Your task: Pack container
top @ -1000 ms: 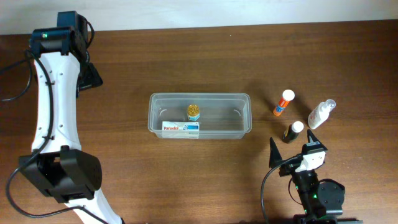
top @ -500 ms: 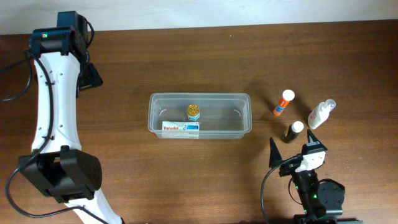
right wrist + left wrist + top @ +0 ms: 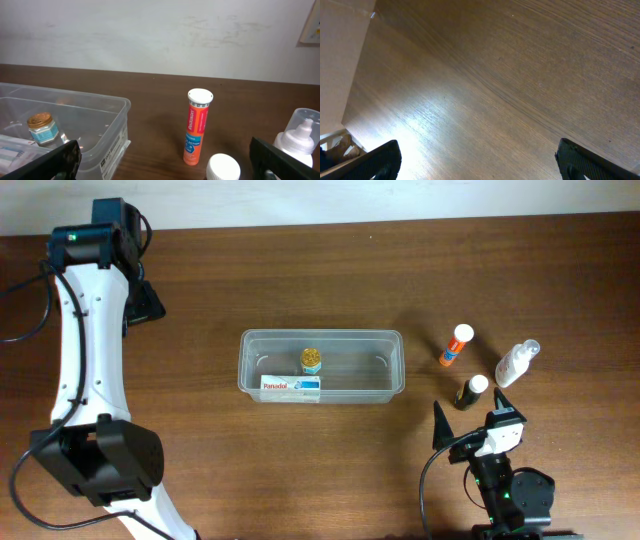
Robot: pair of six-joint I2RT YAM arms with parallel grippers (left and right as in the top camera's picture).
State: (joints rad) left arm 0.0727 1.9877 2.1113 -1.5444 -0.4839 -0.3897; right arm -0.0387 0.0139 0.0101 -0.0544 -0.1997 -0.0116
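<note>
Left gripper: released, holding nothing, at the far-left of the bench. Container, mid-bench, holds a Panadol box and a gold-lidded jar. Packing is partway (my judgement). Orange tube, dark bottle and spray bottle stand outside. Right gripper, released, should next take the nearest bottle.

The left tool hung over the brown wood-grain bench, its dark fingertips wide apart at the bottom corners. A glare patch lit the wood, and a pale beige surface bordered the left.
</note>
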